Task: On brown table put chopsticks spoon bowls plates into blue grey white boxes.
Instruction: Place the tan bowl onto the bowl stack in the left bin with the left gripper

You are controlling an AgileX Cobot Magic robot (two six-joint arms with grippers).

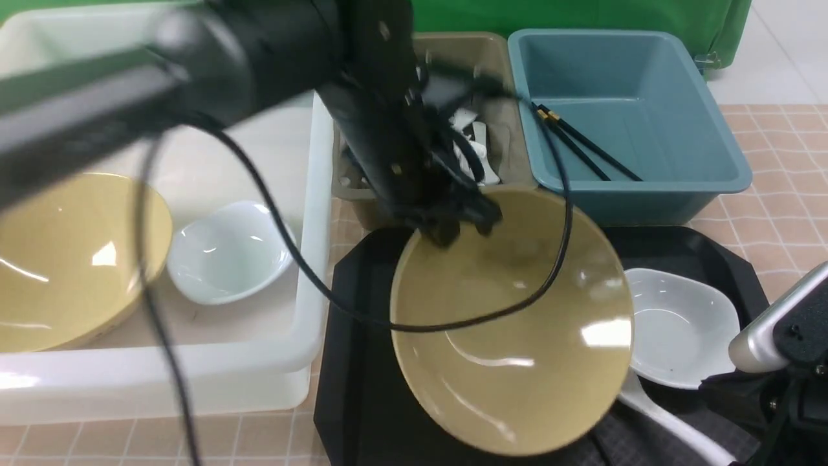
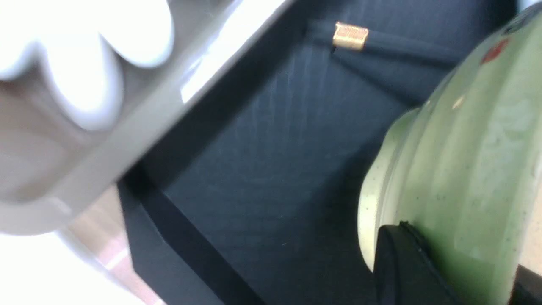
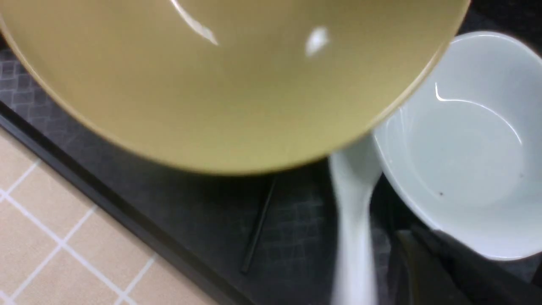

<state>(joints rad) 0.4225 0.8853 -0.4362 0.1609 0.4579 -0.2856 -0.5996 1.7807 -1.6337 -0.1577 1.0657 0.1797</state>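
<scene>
Yellow bowl [image 1: 517, 336] hangs tilted over the black tray [image 1: 352, 362], its far rim clamped in the closed left hand [image 1: 456, 226], while the white dish [image 1: 679, 330] lies just beside the closed right hand [image 1: 731, 395].

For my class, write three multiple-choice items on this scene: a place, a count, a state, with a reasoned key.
1. Which box holds a yellow bowl? A the white box; B the blue box; C the grey box.
2. How many small white bowls show in the front view? A one; B two; C four.
3. The left gripper is: A open over a spoon; B shut on the tilted bowl; C shut on chopsticks.
Key: 1 A, it sits there beside a white bowl. 2 B, one in that box, one on the black tray. 3 B, its fingers pinch that bowl's far rim.
</scene>
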